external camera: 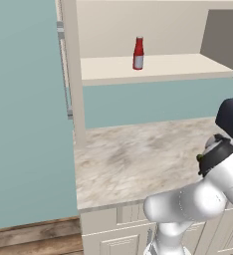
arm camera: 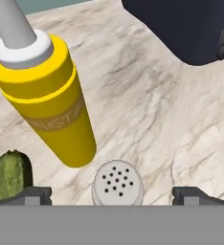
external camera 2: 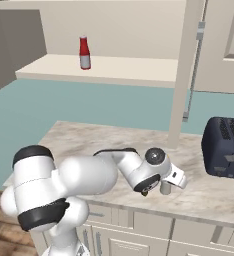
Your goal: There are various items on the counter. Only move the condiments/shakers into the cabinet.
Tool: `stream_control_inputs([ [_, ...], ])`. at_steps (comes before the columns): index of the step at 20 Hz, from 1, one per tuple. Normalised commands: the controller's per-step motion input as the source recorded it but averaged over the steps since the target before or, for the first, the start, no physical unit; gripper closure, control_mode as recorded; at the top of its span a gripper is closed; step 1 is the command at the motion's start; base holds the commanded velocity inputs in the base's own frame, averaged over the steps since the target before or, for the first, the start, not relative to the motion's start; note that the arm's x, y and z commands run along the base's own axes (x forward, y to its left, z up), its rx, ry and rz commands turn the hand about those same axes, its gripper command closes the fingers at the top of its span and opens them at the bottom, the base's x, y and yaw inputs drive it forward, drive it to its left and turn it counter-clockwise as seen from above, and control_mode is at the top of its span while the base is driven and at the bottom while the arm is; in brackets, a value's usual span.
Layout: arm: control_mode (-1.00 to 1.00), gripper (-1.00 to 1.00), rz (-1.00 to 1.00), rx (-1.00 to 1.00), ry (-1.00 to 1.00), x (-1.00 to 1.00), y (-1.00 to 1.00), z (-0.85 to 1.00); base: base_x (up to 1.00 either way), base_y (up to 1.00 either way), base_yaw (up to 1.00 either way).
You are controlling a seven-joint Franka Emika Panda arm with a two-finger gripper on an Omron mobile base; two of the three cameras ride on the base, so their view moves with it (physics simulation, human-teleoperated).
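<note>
The red bottle stands upright on the cabinet's cream shelf. In the hand view my gripper is open and points down over the grey shaker, whose perforated top lies between the two widely spread fingertips without touching them. The yellow squeeze bottle stands close beside the shaker, and the dark green vegetable lies by one fingertip. From the right base view the hand hangs low over the shaker near the counter's front edge.
A dark toaster sits on the counter just right of the hand. The cabinet's tall post rises behind the counter, and its door stands swung aside. Bare marbled stone spreads to the left.
</note>
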Motion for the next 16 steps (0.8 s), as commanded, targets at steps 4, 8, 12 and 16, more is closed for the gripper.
stream_control_inputs([
  [4, -1.00, -1.00, 0.00, -0.01, 0.00, 0.12, 0.00, -0.09, 0.00, 0.00, 0.00],
  [8, -1.00, -1.00, 0.00, 0.00, 0.00, 0.11, -0.01, -0.10, 0.00, 0.00, 0.00],
  [12, -1.00, -1.00, 0.00, 0.00, -0.02, 0.12, -0.14, -0.09, 0.00, 0.00, 0.00],
  [16, -1.00, -1.00, 0.00, 0.00, -0.02, 0.05, -0.24, -0.07, 0.00, 0.00, 0.00],
])
